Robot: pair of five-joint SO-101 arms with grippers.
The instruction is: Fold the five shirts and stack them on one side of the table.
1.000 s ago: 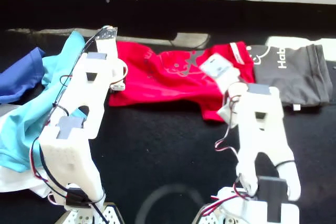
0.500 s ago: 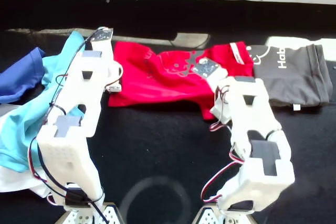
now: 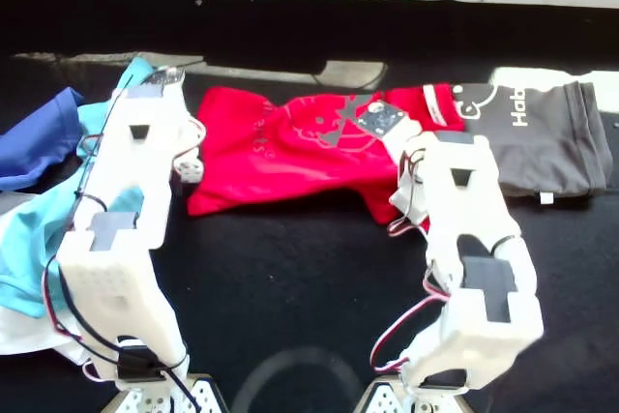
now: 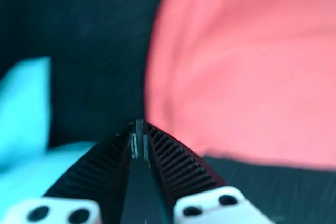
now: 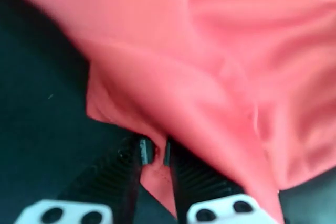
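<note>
Closest to me, the two white arms rose from their bases at the near edge of the black table [image 3: 290, 278] and leaned out over it. Beside the left arm lay a cyan shirt [image 3: 29, 239], crumpled, with a bit of white shirt [image 3: 24, 340] showing under its near end.

The left gripper [image 4: 137, 142] had its fingers pressed together, tips right at the edge of the red shirt [image 3: 290, 157]. I could not tell whether any cloth was caught between them. Cyan fabric lay just to one side of it.

The right gripper [image 5: 154, 153] was clamped on a fold of the red shirt, with red cloth pinched between its fingers and hanging out on the near side of them.

The red shirt itself was spread across the middle of the table between the two arms, rumpled, its pale print facing up.

Farther back on the left, a dark blue shirt [image 3: 39, 137] lay bunched against the cyan one. On the far right, a grey shirt [image 3: 542, 142] lay flat beside the red shirt, touching its edge.
</note>
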